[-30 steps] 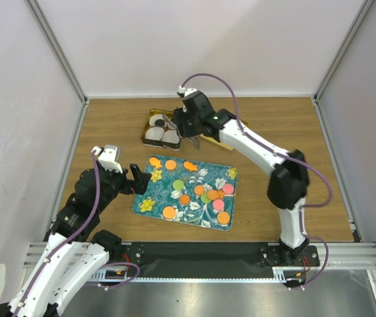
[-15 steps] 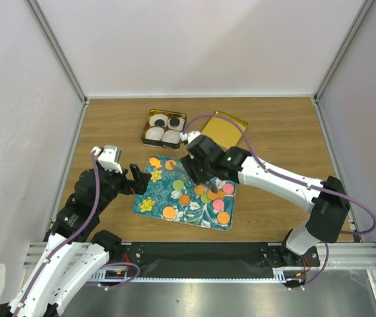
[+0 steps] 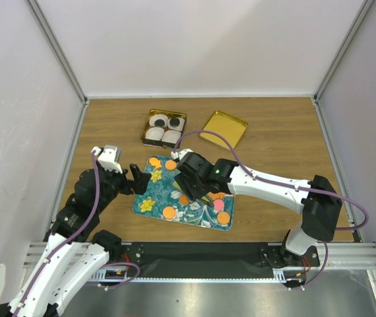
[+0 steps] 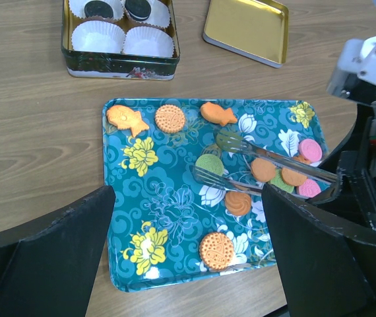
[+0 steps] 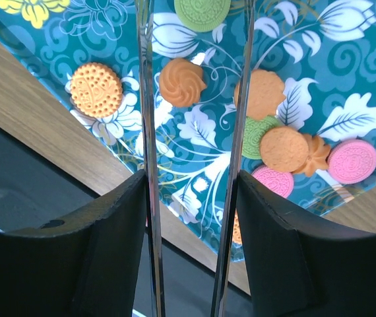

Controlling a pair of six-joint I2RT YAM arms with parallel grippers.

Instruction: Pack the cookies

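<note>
The right claw [image 3: 191,185] is clamped on open tongs [image 5: 146,132], by which the straddled green cookie [image 4: 209,163] could be skidded toward the tray's [image 4: 168,218] 9 o'clock if squeezed off-centre.

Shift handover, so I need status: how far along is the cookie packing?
Early. Done: two black cookies sit in the tin. In hand: the right gripper holds tongs open around a green cookie on the tray, nothing lifted. To do: two empty cups, the other cookies, the lid.
</note>
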